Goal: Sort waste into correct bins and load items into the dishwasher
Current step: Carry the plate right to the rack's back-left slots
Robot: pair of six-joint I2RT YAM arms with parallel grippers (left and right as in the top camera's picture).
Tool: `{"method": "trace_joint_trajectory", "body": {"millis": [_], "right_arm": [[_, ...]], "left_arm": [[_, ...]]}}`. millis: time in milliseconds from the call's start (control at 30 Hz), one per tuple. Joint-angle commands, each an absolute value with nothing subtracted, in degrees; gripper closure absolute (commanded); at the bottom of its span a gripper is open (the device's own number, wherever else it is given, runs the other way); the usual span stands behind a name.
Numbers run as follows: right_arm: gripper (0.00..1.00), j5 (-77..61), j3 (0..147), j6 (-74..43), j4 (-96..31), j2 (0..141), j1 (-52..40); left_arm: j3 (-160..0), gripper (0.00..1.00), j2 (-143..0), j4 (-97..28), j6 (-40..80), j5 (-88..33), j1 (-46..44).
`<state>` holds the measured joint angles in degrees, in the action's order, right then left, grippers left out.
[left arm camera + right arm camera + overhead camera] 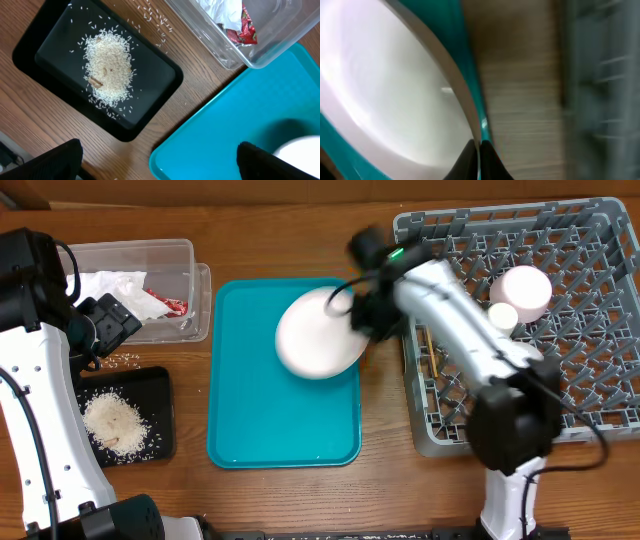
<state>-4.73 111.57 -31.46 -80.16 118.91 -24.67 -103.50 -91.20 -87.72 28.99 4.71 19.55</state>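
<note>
- Plainly, the right gripper (362,315) was clamped on the right-hand rim of the large plate (312,335). The blurred right wrist view showed its fingertips pinched on that rim at the bottom of the frame.
- The plate sat over the upper right part of the teal tray (260,430), near the middle of the overhead frame. Whether it was lifted clear I could not tell.
- The dish rack (590,370) lay to the right of the plate, just past the tray's right edge, so the carry looked to run rightward. The right arm was much the nearer.
- A white cup (525,288) stood in the rack's upper part.
- The left gripper (157,150) was spread wide and empty at the left of the overhead frame, near the clear tub (130,260) and the black tray (160,395).
- No brand, label or writing could be read. The red wrapper (245,27) in the tub bore pale marks too small to make out.
</note>
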Motion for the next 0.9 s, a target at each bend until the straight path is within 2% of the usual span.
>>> {"method": "trace_joint_trajectory", "body": {"millis": [0,167,367,667,867], "right_arm": [[0.96,4.1,120.6,-27.5,-83.4,111.2,-19.1],[0.96,13.3,129.1,-26.5,-87.2,108.0,-10.5],[0.96,22.4,130.7,-26.5,-86.7,107.4,-3.7],[0.96,35.0,120.9,-26.5,-76.0,107.5,-3.5],[0.96,36.9,111.1,-23.5,-67.3,107.5,-4.9]], "left_arm": [[-103.9,0.00,-91.5,-87.8,29.8,4.4,19.8],[-103.9,0.00,-91.5,-87.8,29.8,4.5,19.8],[-103.9,0.00,-91.5,-87.8,29.8,4.5,19.8],[-103.9,0.00,-91.5,-87.8,29.8,4.4,19.8],[-103.9,0.00,-91.5,-87.8,29.8,4.4,19.8]]}}
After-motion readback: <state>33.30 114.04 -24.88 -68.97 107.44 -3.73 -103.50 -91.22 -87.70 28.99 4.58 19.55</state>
